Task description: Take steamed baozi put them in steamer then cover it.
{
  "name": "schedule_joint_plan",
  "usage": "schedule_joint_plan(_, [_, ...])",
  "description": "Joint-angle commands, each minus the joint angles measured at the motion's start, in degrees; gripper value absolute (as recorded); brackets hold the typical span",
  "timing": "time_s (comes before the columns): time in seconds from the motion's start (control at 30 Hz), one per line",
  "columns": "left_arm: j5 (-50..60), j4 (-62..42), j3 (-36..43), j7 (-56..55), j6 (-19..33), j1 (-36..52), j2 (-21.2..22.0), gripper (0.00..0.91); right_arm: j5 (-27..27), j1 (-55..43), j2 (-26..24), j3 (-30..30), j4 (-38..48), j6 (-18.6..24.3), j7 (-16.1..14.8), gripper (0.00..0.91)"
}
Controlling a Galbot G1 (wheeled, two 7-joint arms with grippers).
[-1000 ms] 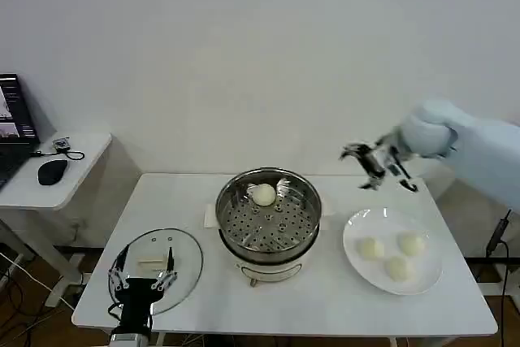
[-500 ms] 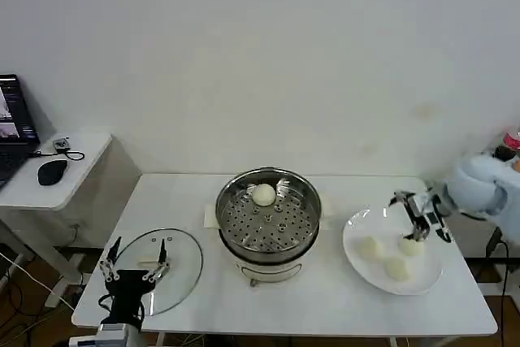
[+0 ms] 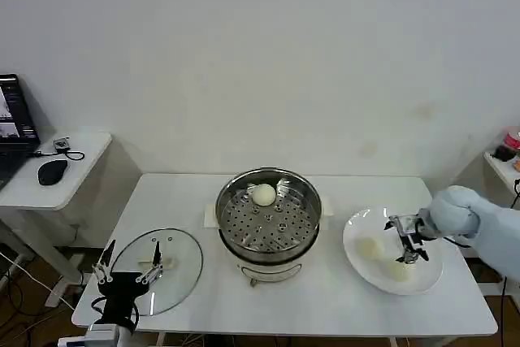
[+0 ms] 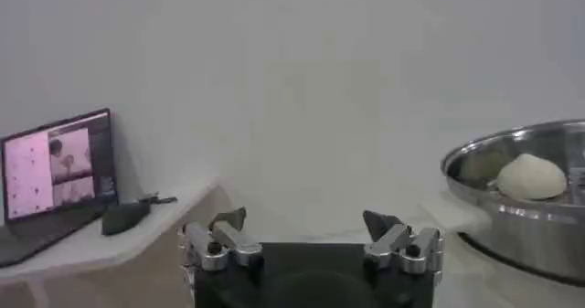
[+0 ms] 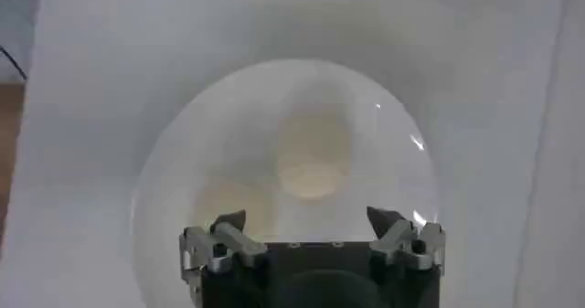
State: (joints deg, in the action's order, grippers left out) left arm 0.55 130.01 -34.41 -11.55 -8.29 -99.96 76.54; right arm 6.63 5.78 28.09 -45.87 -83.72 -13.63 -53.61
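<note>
The steamer point(image 3: 268, 221) stands mid-table with one steamed baozi point(image 3: 263, 194) on its perforated tray. More baozi lie on the white plate point(image 3: 354, 229) at the right: one point(image 3: 370, 247) toward the steamer, one point(image 3: 397, 271) at the front. My right gripper point(image 3: 405, 241) hovers open low over the plate, hiding what lies beneath it. From the right wrist, that gripper point(image 5: 308, 218) is open above a baozi point(image 5: 311, 178) on the plate point(image 5: 183, 127). My left gripper point(image 3: 128, 270) waits open over the near edge of the glass lid point(image 3: 162, 262). The left wrist view shows the gripper point(image 4: 306, 220), steamer point(image 4: 535, 218) and baozi point(image 4: 530, 175).
A side table point(image 3: 69, 160) at the far left carries a laptop point(image 3: 12, 123) and a mouse point(image 3: 52, 171). A white paper point(image 3: 210, 215) lies under the steamer's left side. The table's front edge point(image 3: 284, 332) runs close to the lid and plate.
My right gripper has come down from above the table's back right to low over the plate's baozi. My left gripper has drawn back slightly toward the front-left corner.
</note>
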Motion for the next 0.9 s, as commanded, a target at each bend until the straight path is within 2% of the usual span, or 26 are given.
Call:
schedule_joint_plan(0.03, [-0.89,0.01,-0.34,0.15,-0.60,-0.05,-0.11,0.907,0.53,3.72,4.87,2.64,5.87,-0.20,0.32,0.907])
schedule_joint_plan(0.37, [0.02,-0.39,-0.03,0.16,-0.55,0.09,0.09,0.907,0.03,4.07,8.44,2.62,7.93,-0.44,1.10,0.907])
schedule_joint_plan(0.63, [0.21,-0.47,-0.14,-0.11,-0.50,0.12,0.22,0.907,-0.23,2.62,9.28,1.54,8.04,-2.09,0.66,0.806])
schedule_joint_plan(0.9, [0.24,-0.58,-0.12,-0.28,-0.32,0.15,0.36,0.907,-0.26,2.41,7.73,1.46,7.21,-2.87,-0.13,0.695])
